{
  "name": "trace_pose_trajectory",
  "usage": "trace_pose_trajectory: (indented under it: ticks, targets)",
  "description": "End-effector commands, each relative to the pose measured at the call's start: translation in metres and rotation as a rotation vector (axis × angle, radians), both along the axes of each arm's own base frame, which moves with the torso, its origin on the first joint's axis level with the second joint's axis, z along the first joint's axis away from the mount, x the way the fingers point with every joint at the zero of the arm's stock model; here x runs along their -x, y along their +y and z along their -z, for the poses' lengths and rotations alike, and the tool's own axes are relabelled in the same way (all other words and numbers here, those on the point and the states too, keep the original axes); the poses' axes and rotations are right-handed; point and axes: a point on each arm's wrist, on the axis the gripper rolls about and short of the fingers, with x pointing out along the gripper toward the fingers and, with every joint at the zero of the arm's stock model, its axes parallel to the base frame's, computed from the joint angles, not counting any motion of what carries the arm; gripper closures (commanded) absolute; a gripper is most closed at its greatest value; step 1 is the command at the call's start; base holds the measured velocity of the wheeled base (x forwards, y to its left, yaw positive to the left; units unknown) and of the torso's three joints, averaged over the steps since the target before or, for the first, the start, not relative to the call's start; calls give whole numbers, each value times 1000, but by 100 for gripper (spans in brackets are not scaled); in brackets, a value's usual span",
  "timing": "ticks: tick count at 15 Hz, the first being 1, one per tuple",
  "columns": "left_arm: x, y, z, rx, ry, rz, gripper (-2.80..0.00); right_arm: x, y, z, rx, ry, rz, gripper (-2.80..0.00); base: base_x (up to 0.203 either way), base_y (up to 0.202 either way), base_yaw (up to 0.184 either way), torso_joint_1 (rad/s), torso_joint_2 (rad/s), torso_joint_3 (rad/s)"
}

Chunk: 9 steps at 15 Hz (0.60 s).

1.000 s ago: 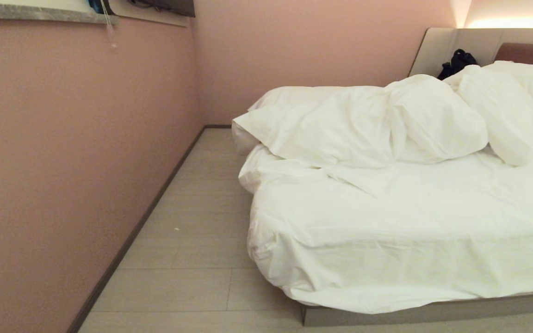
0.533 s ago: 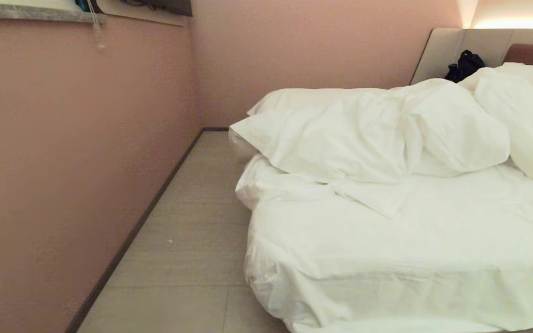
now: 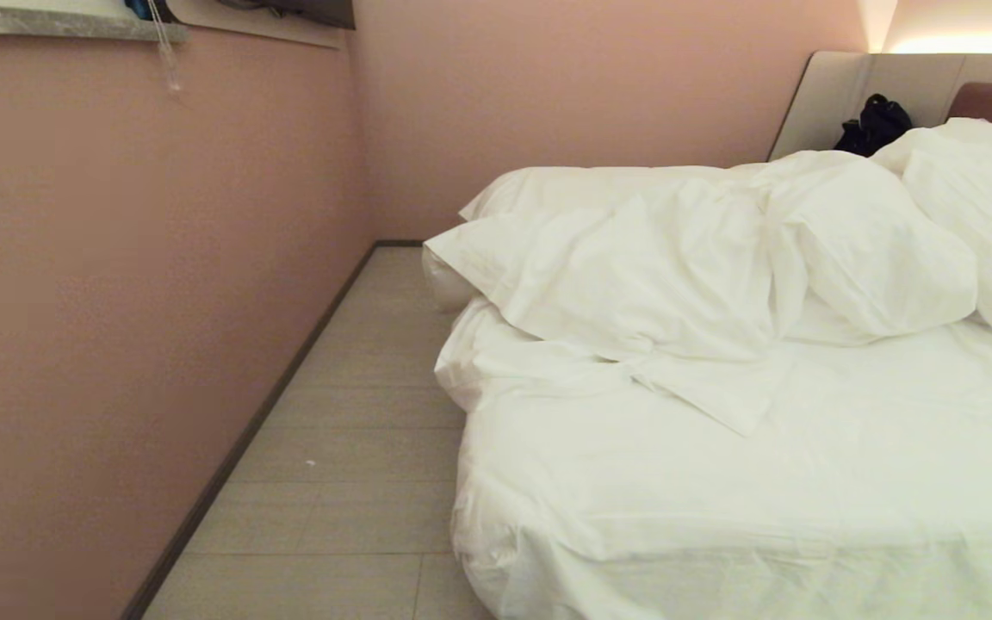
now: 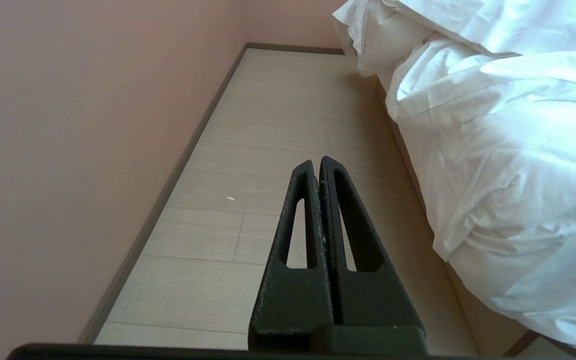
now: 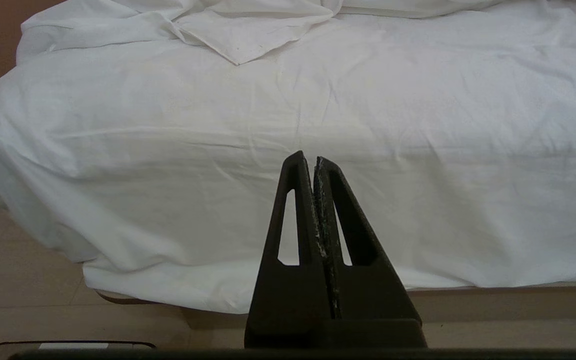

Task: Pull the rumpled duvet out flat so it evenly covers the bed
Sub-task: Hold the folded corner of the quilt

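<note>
The white duvet (image 3: 720, 491) lies creased over the near part of the bed and hangs down over its near corner. Farther back it is bunched in a thick folded heap (image 3: 634, 267), with a loose corner flap (image 3: 720, 396) turned over. The bed shows its grey-beige base (image 5: 518, 300) and padded headboard (image 3: 832, 95). Neither arm is in the head view. My left gripper (image 4: 317, 162) is shut and empty over the floor beside the bed. My right gripper (image 5: 309, 159) is shut and empty, facing the duvet's hanging side (image 5: 418, 210).
Plump white pillows (image 3: 883, 250) lean near the headboard, where a black object (image 3: 875, 125) rests. A pink wall (image 3: 117, 301) runs along the left, leaving a narrow strip of pale floor (image 3: 358, 448) between it and the bed. A small white speck (image 3: 309, 463) lies there.
The whole head view has shifted: the bed now sits lower and larger and its base has left the bottom edge, so the camera has moved closer. The bedding itself has not moved.
</note>
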Motion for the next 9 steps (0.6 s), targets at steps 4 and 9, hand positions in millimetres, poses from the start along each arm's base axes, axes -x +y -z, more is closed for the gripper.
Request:
trace_pose_trajectory:
  ticks: [4, 9]
  targets:
    - [0, 0, 0, -1, -2, -1, 0, 0, 0, 0, 0, -1, -1, 0, 0, 0, 0, 0, 0, 0]
    - [0, 0, 0, -3, -2, -2, 0, 0, 0, 0, 0, -1, -1, 0, 0, 0, 0, 0, 0, 0]
